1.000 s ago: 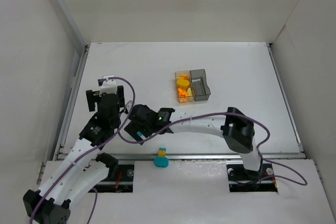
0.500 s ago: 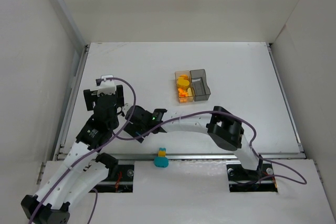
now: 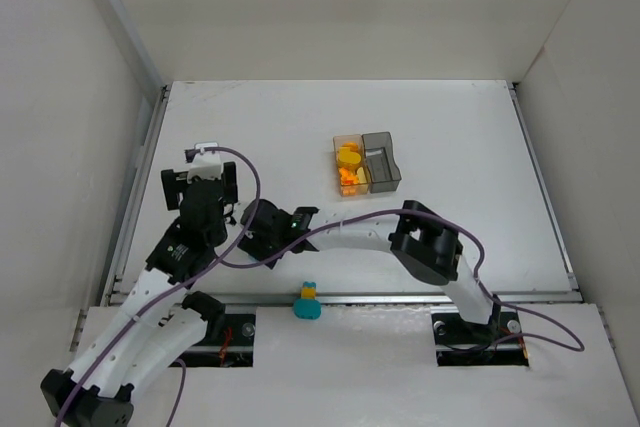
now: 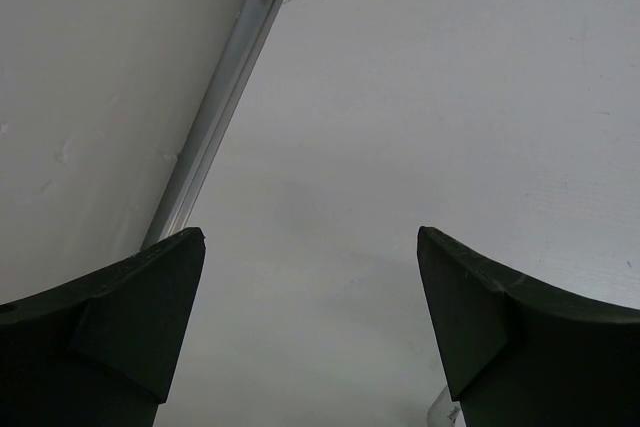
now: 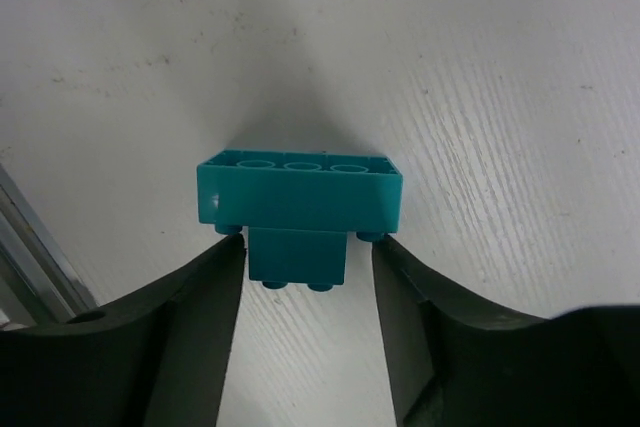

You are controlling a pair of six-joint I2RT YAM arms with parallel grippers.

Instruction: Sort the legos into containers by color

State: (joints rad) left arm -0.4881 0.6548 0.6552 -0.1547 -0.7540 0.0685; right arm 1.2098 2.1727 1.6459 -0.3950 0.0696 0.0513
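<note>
Swung further left vs a sec ago: right arm (image 3: 425,247), elbow and wrist both, w/ right claw (image 5: 307,247) drawn in from a much wider gape. Barely nudged: left claw (image 4: 310,237). Same spots as before: both bins and the stray piece on the near ledge.

Right claw spread either side of teal lego (image 5: 298,202), not pinching yet; thin strip of tabletop (image 5: 480,97) showing betw. one black finger (image 5: 440,337) and the piece. Glossy plastic, two-tier: wide brick w/ three round studs in a row, narrower block below, small pegs along lower edges. Flat on matte white tabletop w/ faint grain and a few specks. Fingers dark, smooth, wedge-shaped.

Left claw wide apart, nothing betw. the fingers; bare white surface under it, metal rail (image 4: 215,127) and pale wall (image 4: 80,97) off to its left.

Well beyond and right of right claw: clear orange-amber bin (image 3: 340,140) holding yellow/orange pieces (image 3: 348,157), joined side-on to smoky grey bin (image 3: 390,172). Near side of right claw: teal-and-yellow piece (image 3: 307,304) on the ledge. Purple cable (image 3: 245,172) looping by left arm; green light (image 3: 293,215) on right wrist.
</note>
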